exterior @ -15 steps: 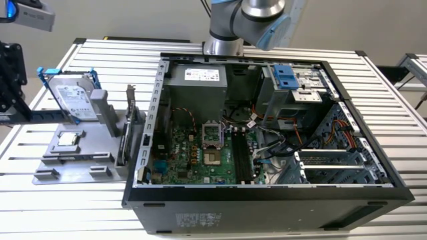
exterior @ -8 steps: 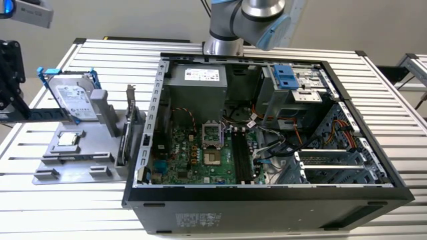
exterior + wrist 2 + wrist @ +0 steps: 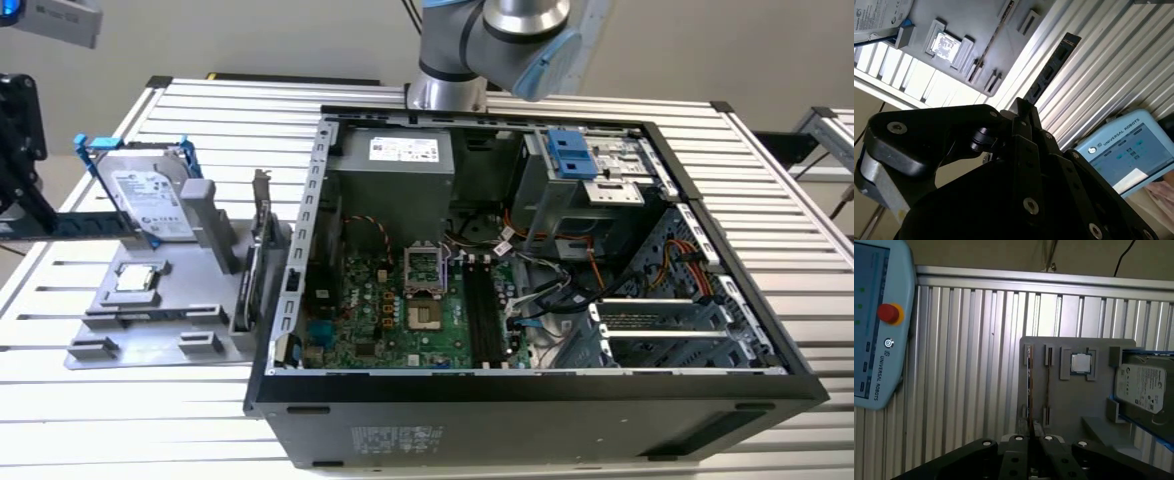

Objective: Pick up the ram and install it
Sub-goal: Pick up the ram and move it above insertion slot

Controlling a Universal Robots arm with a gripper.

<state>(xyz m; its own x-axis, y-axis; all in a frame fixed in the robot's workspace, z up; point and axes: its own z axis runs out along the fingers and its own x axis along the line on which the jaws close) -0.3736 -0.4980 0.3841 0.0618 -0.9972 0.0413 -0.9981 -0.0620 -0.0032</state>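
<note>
Judging from both wrist views, the gripper (image 3: 1031, 430) was closed tight on one end of the ram (image 3: 1053, 67), held clear of the grey fixture (image 3: 187, 300) at the exterior view's left; pickup was counted done, while seating in the computer case (image 3: 534, 410) to its right was not yet done.

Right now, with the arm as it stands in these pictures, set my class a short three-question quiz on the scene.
1. Multiple choice: the gripper is shut on A) a screwdriver, B) the ram, C) a cup.
2. True or false: the computer case lies with its inside open to view.
3. Fill in: the silver thing in a blue frame on the grey holder is the ____.
Key: 1 B; 2 true; 3 hard drive.
</note>
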